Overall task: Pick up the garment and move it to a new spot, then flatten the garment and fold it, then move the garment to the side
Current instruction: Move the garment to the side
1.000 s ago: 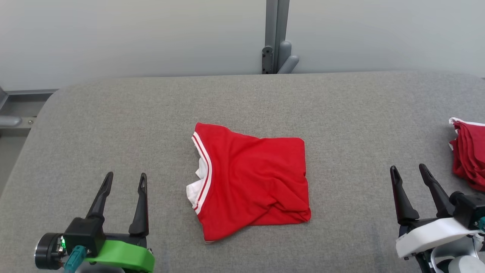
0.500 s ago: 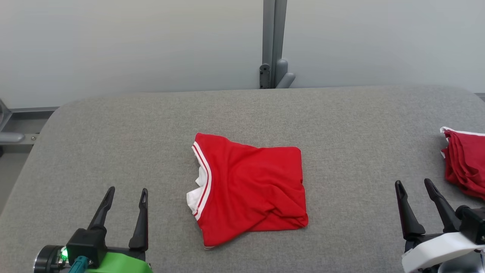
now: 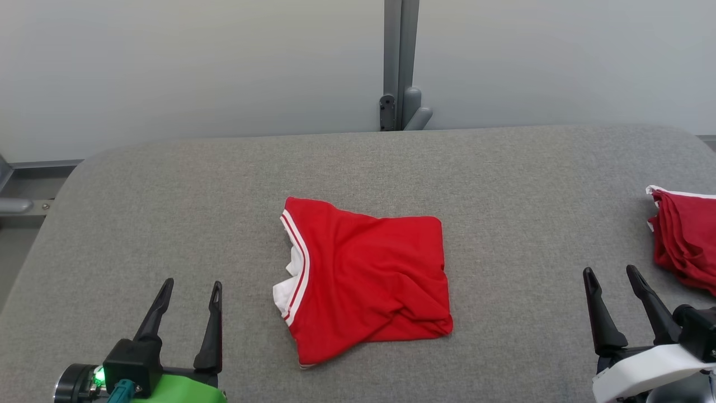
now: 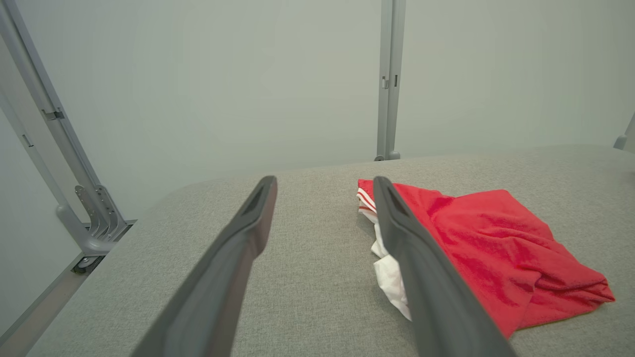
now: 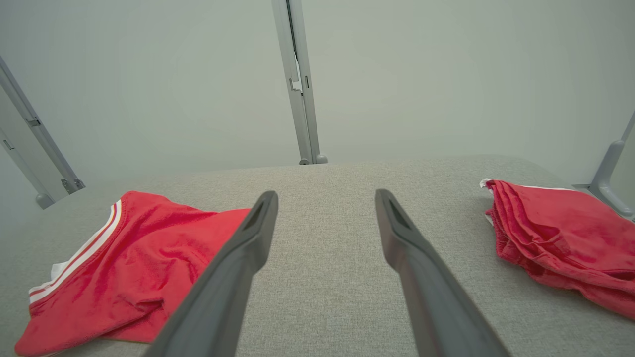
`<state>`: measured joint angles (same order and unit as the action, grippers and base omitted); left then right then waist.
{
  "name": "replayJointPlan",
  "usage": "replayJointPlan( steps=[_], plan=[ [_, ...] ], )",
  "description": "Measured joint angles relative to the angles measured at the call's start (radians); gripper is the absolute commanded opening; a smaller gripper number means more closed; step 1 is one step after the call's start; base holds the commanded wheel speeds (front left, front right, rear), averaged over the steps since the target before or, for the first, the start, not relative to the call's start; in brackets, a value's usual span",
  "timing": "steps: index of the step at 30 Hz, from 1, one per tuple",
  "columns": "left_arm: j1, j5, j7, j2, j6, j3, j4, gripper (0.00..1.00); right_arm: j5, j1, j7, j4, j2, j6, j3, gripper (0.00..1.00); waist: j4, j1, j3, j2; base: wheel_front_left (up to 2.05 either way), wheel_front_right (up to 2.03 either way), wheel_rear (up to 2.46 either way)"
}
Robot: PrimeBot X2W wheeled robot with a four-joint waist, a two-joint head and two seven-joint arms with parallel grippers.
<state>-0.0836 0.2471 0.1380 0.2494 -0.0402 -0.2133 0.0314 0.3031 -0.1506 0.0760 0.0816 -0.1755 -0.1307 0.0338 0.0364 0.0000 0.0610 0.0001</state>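
Note:
A red garment (image 3: 366, 280) with white-striped trim lies folded into a rough square in the middle of the grey table (image 3: 503, 184). The left wrist view has it (image 4: 496, 248) to the right of my fingers, and the right wrist view has it (image 5: 134, 263) at the lower left. My left gripper (image 3: 191, 291) hovers open at the lower left, well clear of the cloth. At the lower right my right gripper (image 3: 612, 277) is open too, with nothing between its fingers.
A stack of other red folded garments (image 3: 685, 238) lies at the table's right edge, close to my right gripper, and shows in the right wrist view (image 5: 565, 238). A grey post (image 3: 398, 61) stands behind the table against a pale wall.
The head camera has tilted, so the whole picture sits lower and slightly to the left. The garment lies as before and both grippers stay open.

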Motion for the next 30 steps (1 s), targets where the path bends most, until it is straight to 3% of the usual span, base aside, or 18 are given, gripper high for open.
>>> replayJointPlan(
  steps=[18,30],
  plan=[
    [0.037,0.003,0.005,0.000,-0.007,-0.020,0.004,1.00,0.013,0.029,0.000,-0.059,-0.017,0.000,-0.032,1.00,0.034,0.0000,-0.017,0.0000,0.00,0.00,0.00],
    [0.161,-0.002,0.046,-0.030,0.010,-0.055,-0.010,1.00,0.119,0.268,-0.009,-0.352,-0.040,0.000,-0.196,1.00,0.112,0.0000,-0.126,0.0000,0.00,0.00,0.00]
  ],
)
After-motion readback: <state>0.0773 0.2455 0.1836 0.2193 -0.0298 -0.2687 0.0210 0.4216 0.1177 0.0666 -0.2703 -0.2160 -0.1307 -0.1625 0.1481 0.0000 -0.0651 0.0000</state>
